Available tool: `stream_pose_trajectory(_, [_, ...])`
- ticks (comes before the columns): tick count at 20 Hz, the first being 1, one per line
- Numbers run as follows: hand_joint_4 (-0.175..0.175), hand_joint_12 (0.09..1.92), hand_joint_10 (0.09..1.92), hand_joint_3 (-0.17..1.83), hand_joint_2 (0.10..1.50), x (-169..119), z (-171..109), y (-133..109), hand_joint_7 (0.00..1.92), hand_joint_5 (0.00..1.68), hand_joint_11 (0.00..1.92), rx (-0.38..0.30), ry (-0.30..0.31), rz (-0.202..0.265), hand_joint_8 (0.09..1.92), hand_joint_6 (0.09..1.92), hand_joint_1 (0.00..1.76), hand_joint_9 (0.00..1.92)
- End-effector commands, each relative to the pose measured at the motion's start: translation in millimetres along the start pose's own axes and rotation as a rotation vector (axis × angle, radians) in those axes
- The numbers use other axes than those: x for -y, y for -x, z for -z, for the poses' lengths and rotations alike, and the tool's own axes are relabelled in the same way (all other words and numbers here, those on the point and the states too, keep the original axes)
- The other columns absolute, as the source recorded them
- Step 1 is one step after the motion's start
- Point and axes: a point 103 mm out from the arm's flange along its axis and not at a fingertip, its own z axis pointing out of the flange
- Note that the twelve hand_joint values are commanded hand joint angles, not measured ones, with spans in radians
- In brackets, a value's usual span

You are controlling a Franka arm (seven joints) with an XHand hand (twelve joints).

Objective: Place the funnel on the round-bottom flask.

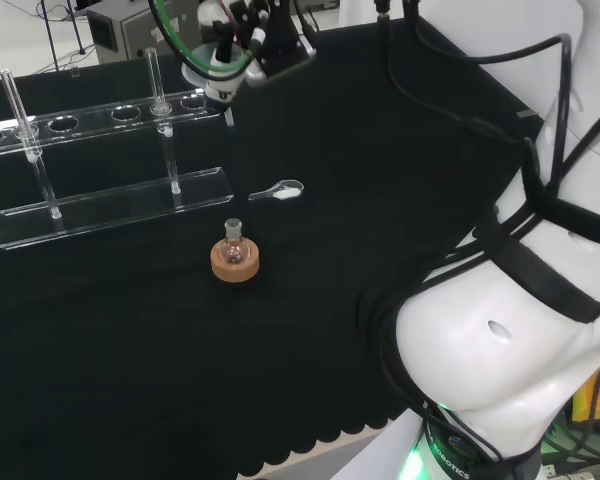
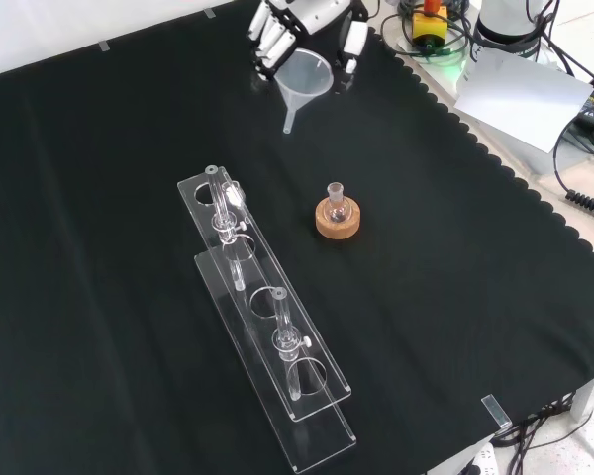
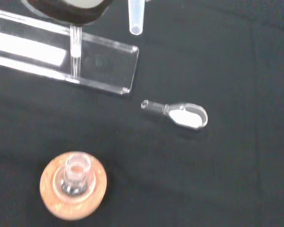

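The clear funnel (image 2: 305, 77) hangs above the cloth with its stem pointing down, and the hand (image 2: 299, 22) is shut on its rim at the far end of the bench. In the head view the hand (image 1: 255, 40) holds the funnel (image 1: 216, 82) over the right end of the rack. The small round-bottom flask (image 2: 336, 199) stands upright on a cork ring (image 2: 338, 223), nearer the front view's camera than the funnel and well apart from it. The wrist view shows the funnel's stem tip (image 3: 136, 20), with the flask (image 3: 75, 173) and its cork ring (image 3: 51, 189) off to one side of it.
A clear test-tube rack (image 2: 267, 317) with two tubes standing in it runs to the left of the flask in the front view. A small clear scoop (image 1: 280, 190) holding white powder lies just past the rack's right end in the head view.
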Motion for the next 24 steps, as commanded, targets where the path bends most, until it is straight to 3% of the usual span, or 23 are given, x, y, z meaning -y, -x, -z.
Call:
stream_pose_trajectory(1, [-0.03,1.21,0.58,-0.17,1.09,9,-31,-3,0.65,0.69,0.61,-0.078,-0.023,-0.02,0.71,0.82,0.93,1.0])
stream_pose_trajectory(15, [-0.034,1.22,0.58,-0.17,1.1,0,-88,-18,0.65,0.69,0.62,-0.103,-0.105,-0.022,0.71,0.83,0.92,1.0])
stream_pose_trajectory(24, [-0.038,1.22,0.58,-0.17,1.11,5,-103,-26,0.65,0.69,0.62,-0.128,-0.113,-0.016,0.72,0.83,0.91,1.0])
